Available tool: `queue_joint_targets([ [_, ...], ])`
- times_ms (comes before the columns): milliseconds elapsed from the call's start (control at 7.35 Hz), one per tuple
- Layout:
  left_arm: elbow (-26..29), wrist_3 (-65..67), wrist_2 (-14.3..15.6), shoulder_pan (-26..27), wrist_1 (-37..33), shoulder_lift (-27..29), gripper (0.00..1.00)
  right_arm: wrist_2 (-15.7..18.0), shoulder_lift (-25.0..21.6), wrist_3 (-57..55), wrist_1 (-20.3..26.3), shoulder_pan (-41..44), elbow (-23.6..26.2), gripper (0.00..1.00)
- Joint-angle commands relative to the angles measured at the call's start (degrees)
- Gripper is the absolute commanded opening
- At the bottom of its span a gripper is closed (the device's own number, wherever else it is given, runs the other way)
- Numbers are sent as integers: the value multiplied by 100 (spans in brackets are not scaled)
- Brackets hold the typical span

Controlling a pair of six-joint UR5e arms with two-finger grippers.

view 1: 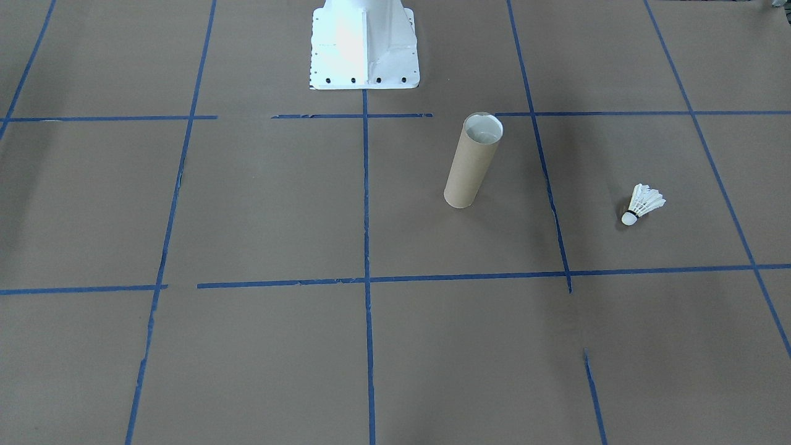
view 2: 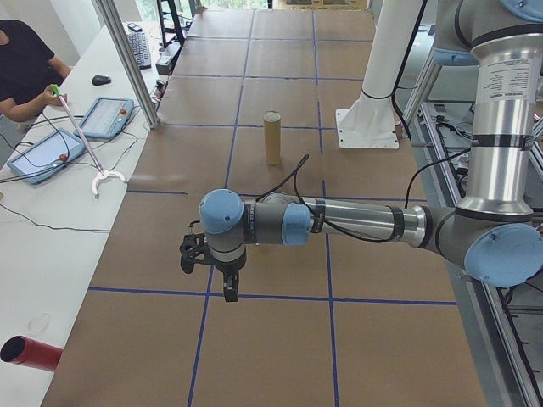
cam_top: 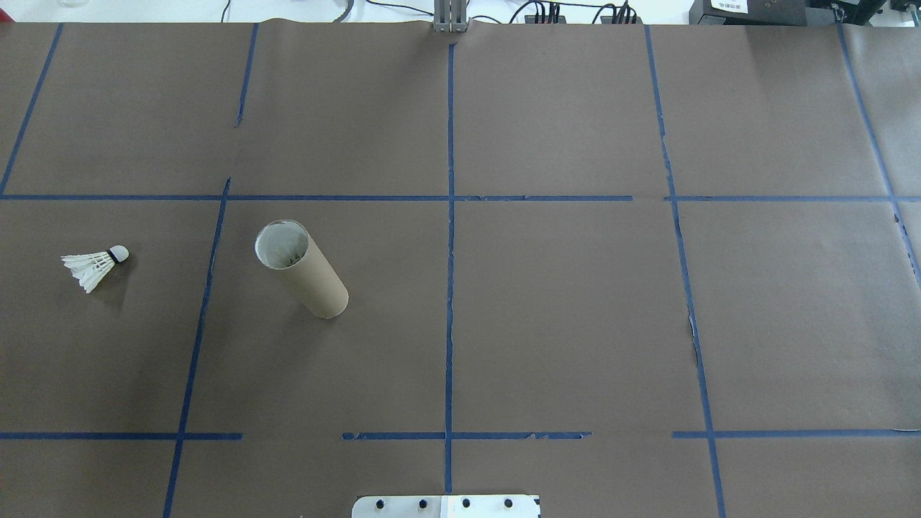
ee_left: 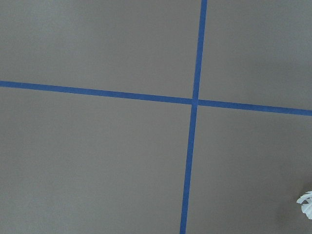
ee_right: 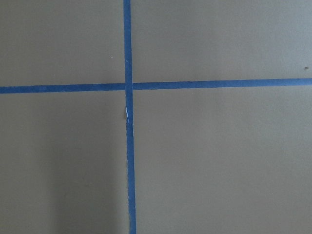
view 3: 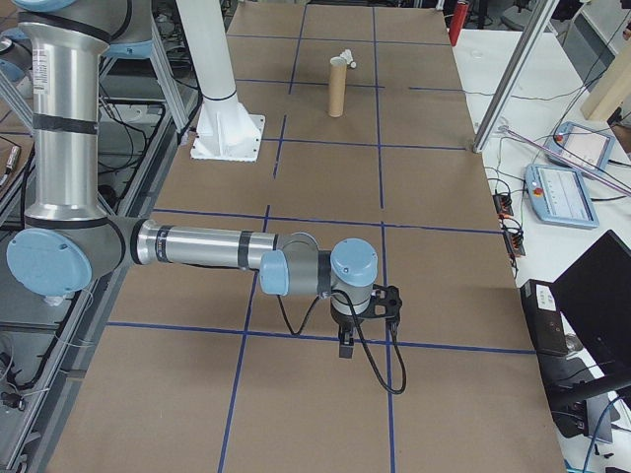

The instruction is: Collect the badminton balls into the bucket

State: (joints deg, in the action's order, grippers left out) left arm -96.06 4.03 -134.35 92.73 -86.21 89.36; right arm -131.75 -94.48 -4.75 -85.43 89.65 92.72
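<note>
Brown papered table (cam_top: pixel 575 324) bears upright tube (cam_top: pixel 302 270), shuttlecock (cam_top: pixel 95 264) well apart.

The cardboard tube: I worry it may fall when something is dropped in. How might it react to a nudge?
The cardboard tube stands upright, tall on a narrow base, so a sideways nudge near its open rim would probably tip it. It looks thin-walled and nearly empty, so likely light and easily shifted. Once down, its round shape would probably roll toward the shuttlecock or away.

Two steep, two side, two close views of the table (cam_top: pixel 547 316)
</note>
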Motion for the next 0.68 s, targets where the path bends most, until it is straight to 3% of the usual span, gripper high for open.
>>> queue_joint_targets([
  [0,-45,-8,31,0,-158,-32,100,0,0,0,0,0,0,100],
  [544,-334,80,32,-44,-168,380,100,0,0,0,0,0,0,100],
])
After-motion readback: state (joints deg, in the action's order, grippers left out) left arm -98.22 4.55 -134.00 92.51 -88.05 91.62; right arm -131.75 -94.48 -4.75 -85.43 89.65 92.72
